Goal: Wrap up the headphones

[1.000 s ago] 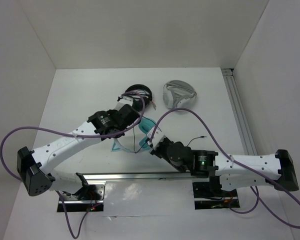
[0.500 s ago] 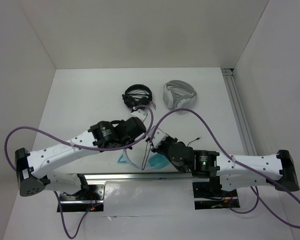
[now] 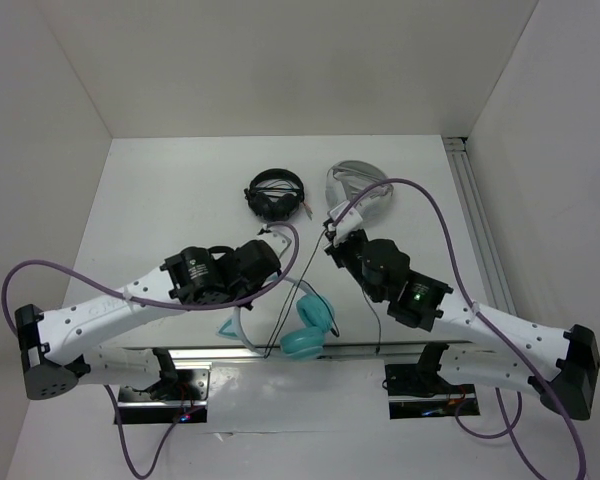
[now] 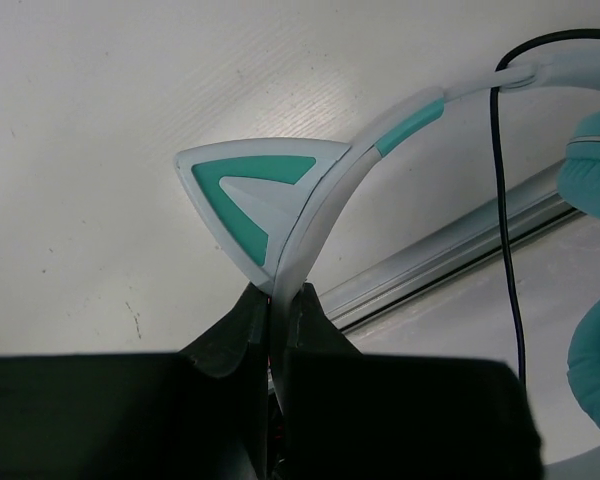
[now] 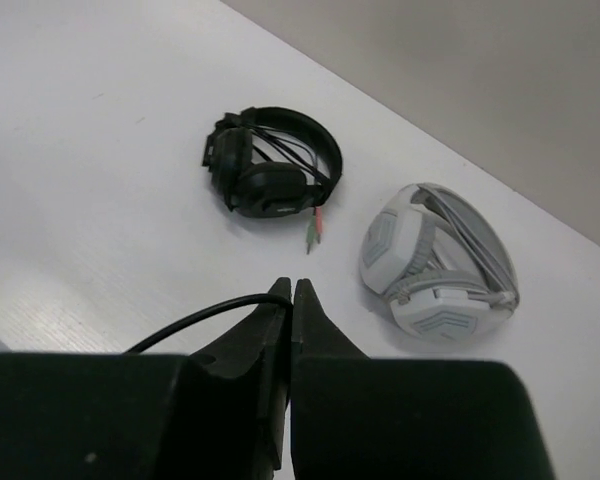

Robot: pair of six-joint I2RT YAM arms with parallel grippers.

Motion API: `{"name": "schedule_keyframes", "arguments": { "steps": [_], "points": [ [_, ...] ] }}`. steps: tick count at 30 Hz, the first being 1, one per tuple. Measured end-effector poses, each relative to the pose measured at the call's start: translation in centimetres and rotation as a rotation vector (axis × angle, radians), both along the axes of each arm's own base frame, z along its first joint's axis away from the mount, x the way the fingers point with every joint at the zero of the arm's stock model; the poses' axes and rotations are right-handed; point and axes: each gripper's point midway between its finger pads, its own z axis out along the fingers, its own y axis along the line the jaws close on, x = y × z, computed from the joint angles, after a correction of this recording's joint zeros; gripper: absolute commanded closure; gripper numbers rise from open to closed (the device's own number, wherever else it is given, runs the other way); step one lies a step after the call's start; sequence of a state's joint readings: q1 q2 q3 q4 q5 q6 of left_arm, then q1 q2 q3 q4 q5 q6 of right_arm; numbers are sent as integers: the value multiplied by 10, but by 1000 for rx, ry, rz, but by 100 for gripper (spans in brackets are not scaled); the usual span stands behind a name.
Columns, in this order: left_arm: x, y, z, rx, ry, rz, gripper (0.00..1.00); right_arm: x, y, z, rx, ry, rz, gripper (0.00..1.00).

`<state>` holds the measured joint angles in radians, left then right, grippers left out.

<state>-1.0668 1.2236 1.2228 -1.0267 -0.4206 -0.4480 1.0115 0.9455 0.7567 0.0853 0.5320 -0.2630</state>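
Note:
The teal headphones hang in the air near the front rail, their two ear cups side by side. My left gripper is shut on the pale blue headband, just below a cat ear. The ear cups show at the right edge of the left wrist view. The thin black cable runs from the headphones up to my right gripper. My right gripper is shut on the cable and is held above the table, in front of the other headphones.
Black headphones and white-grey headphones lie at the back; both also show in the right wrist view, black and white-grey. An aluminium rail runs along the near edge and another rail along the right side.
My left gripper has brought the headphones toward the near rail. My right gripper has moved away toward the back with the cable, drawing it out long.

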Motion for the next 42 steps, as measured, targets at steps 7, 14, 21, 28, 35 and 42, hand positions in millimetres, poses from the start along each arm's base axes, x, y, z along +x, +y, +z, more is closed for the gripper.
{"name": "schedule_keyframes", "arguments": {
  "steps": [7, 14, 21, 28, 35, 42],
  "points": [
    [-5, 5, 5, -10, 4, -11, 100, -1, 24, -10, 76, 21, 99, 100],
    [-1, -3, 35, -86, -38, -12, 100, 32, 24, -44, 92, 99, 119, 100],
    [15, -16, 99, -252, -153, 0, 100, 53, 46, -57, 148, 186, 272, 100],
    [22, -22, 123, -299, -189, 2, 100, 46, 67, -29, 275, 165, 435, 95],
    [32, -17, 154, -360, -270, 76, 100, 26, 94, -29, 430, 205, 633, 82],
    [39, -9, 193, -471, -343, 182, 100, 35, 121, -85, 527, 363, 689, 67]
  ]
}}
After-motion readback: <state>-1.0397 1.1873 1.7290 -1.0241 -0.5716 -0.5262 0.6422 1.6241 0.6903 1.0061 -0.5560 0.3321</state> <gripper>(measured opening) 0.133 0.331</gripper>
